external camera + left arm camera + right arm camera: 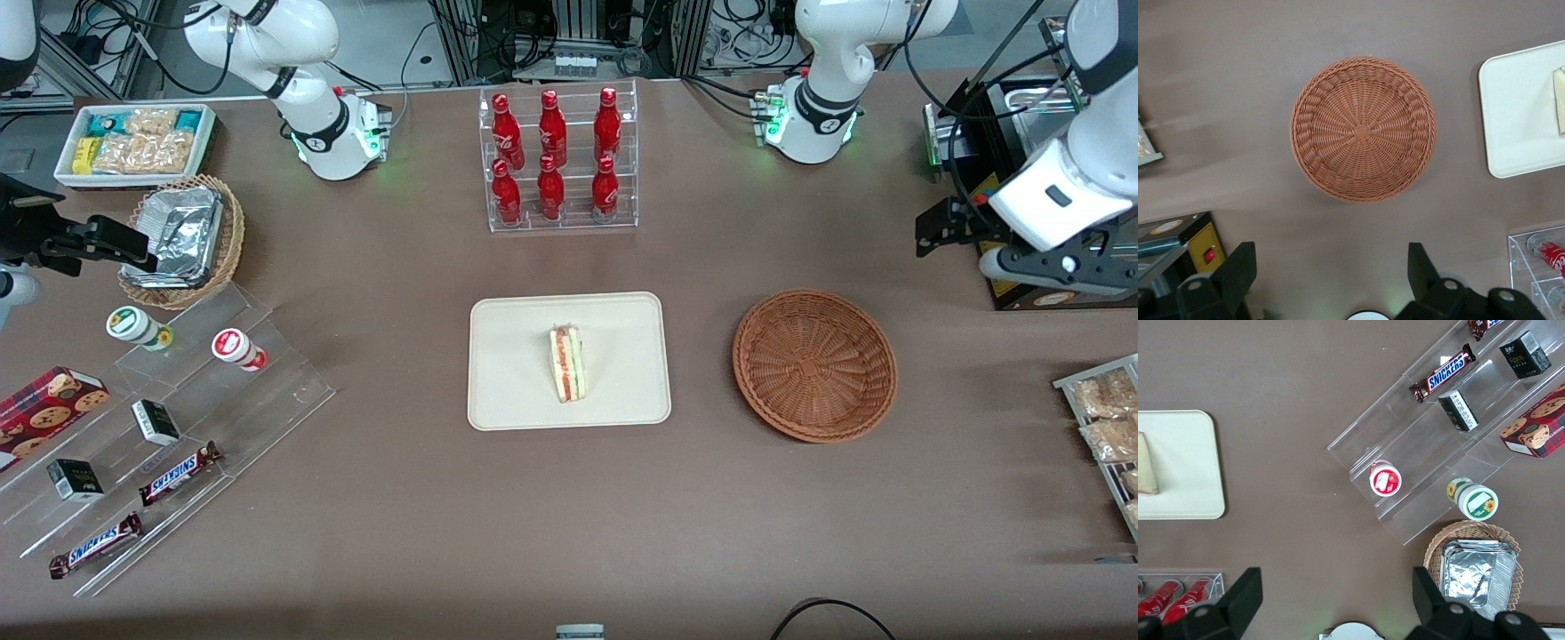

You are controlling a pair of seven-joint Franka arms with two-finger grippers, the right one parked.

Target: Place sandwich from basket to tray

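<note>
Brown covers the worktop (400,533) from edge to edge. On it, near the middle, lies the tray (516,373), and the sandwich (567,363) rests on the tray, standing on one long side with its striped filling edge turned up. Its wedge sits about in the middle of the tray, clear of the rim. The basket lies just beside the tray, apart from it, toward the working arm's end of the worktop, and holds nothing.

From the wrist, the basket (1363,129) shows whole, with the tray (1518,113) corner and a slice of the sandwich (1559,100) at the frame's edge.

The hand (944,228) hangs above the worktop near the working arm's end, farther from the front camera than the basket and well apart from it, holding nothing. Its two dark fingers (1238,270) stand wide apart.

A clear rack of red bottles (556,160) stands farther from the camera than the tray. Toward the parked arm's end, a clear stepped stand (178,427) carries Snickers bars (178,473) and small tubs (238,348).
</note>
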